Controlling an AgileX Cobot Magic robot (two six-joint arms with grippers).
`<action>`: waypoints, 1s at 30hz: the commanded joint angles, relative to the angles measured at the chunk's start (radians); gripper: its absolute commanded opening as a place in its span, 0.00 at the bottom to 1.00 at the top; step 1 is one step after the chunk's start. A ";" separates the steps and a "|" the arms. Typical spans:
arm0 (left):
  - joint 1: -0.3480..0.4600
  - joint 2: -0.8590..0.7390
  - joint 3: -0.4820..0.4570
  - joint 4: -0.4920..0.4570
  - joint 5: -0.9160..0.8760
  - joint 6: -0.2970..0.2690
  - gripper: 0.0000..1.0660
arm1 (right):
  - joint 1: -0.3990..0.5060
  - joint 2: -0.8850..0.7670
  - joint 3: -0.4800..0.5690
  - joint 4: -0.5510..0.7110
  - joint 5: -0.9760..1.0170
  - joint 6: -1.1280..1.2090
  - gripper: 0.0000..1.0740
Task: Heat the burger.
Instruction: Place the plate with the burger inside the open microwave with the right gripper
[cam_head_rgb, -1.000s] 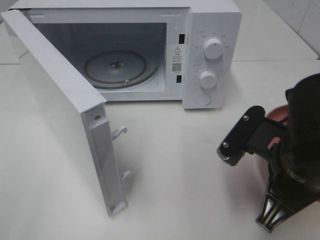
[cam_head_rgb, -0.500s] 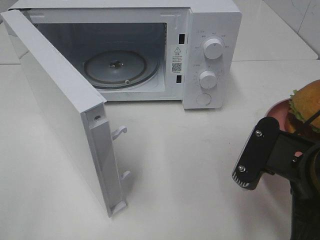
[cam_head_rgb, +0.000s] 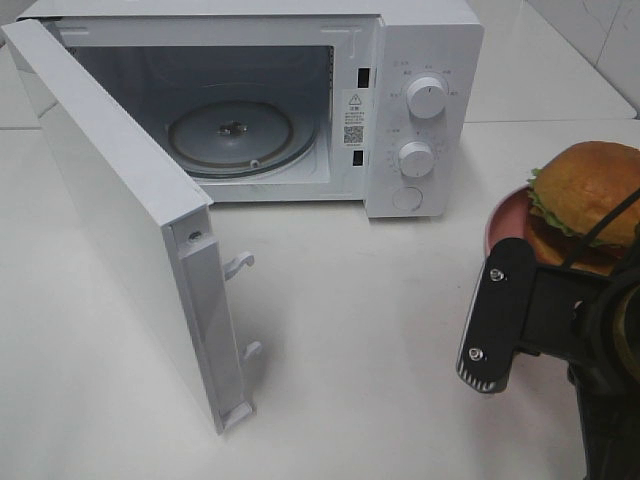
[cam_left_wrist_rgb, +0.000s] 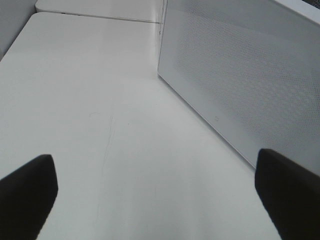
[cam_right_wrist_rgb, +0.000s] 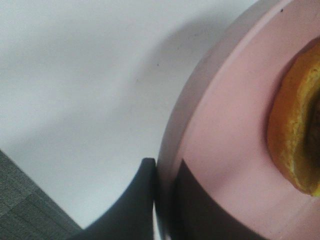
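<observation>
The burger (cam_head_rgb: 590, 190), with a golden-brown bun and green lettuce, sits on a pink plate (cam_head_rgb: 503, 222) at the right edge of the table. In the right wrist view my right gripper (cam_right_wrist_rgb: 164, 200) is shut on the rim of the pink plate (cam_right_wrist_rgb: 225, 125), one finger above and one below. The burger's bun (cam_right_wrist_rgb: 295, 135) shows at that view's edge. The right arm (cam_head_rgb: 540, 310) covers the plate's near side. My left gripper (cam_left_wrist_rgb: 157, 195) is open and empty over bare table, beside the outside of the microwave door (cam_left_wrist_rgb: 240, 75).
The white microwave (cam_head_rgb: 420, 100) stands at the back with its door (cam_head_rgb: 120, 210) swung wide open toward the front left. Its glass turntable (cam_head_rgb: 235, 135) holds nothing. Bare white table lies between the door's edge and the plate.
The right arm has turned almost in place. The burger and plate, first hidden behind it, have come into view and shifted left. The microwave has not moved.
</observation>
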 joint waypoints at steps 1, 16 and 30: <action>0.002 -0.019 0.003 0.002 -0.010 -0.004 0.94 | 0.007 -0.010 0.001 -0.080 -0.018 -0.051 0.00; 0.002 -0.019 0.003 0.002 -0.010 -0.004 0.94 | 0.007 -0.010 0.001 -0.161 -0.144 -0.266 0.00; 0.002 -0.019 0.003 0.002 -0.010 -0.004 0.94 | 0.000 -0.010 0.001 -0.156 -0.304 -0.473 0.00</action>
